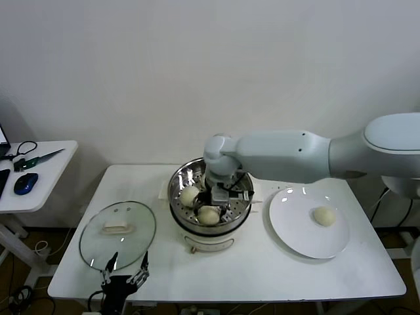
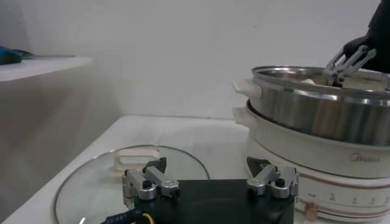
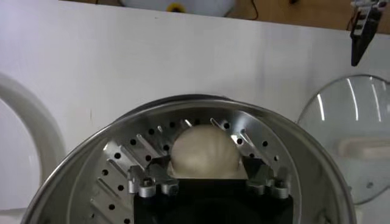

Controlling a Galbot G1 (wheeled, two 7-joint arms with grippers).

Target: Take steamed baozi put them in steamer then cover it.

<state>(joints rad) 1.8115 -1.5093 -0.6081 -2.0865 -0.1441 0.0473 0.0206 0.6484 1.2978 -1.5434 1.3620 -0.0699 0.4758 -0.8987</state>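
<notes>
Cream-white bun [image 3: 203, 150] sits on the holed tray of the steamer [image 1: 178, 190], right between the spread fingers of my right pincer [image 3: 207, 178], which flank it without pinching. Two more buns [image 1: 190, 195] lie in the pot beside it, and a fourth [image 1: 324, 216] waits on the white plate [image 1: 295, 233]. My left pincer [image 1: 125, 268] hangs wide open at the table's front edge, just beside the glass lid [image 1: 118, 233].

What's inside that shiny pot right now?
Inside the steamer, on its perforated tray, two baozi show, plus the open right gripper around another bun. The arm hides whatever lies beneath it.
</notes>
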